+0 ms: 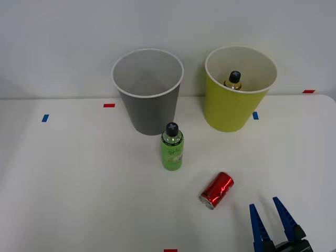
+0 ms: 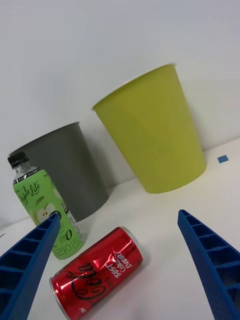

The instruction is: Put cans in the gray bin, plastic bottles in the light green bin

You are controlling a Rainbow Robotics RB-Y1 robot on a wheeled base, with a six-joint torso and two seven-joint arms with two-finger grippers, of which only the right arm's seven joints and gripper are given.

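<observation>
A shiny red can point(image 1: 216, 190) point(image 2: 96, 273) lies on its side on the white table, front of centre. A bright green bottle point(image 1: 171, 146) point(image 2: 44, 210) with a black cap stands upright just in front of the gray bin point(image 1: 148, 90) point(image 2: 65, 167). Inside the light green bin point(image 1: 239, 89) point(image 2: 152, 135) stands a black-capped bottle with a gold neck point(image 1: 233, 80). My right gripper point(image 1: 266, 208) point(image 2: 119, 220) hovers near the front right of the table, open, a short way to the right of the can, with nothing between its fingers.
Small red tape marks point(image 1: 108, 105) and blue tape marks point(image 1: 45, 118) sit on the table point(image 1: 79, 178). The two bins stand side by side against the back wall. The table's right edge runs close to the gripper.
</observation>
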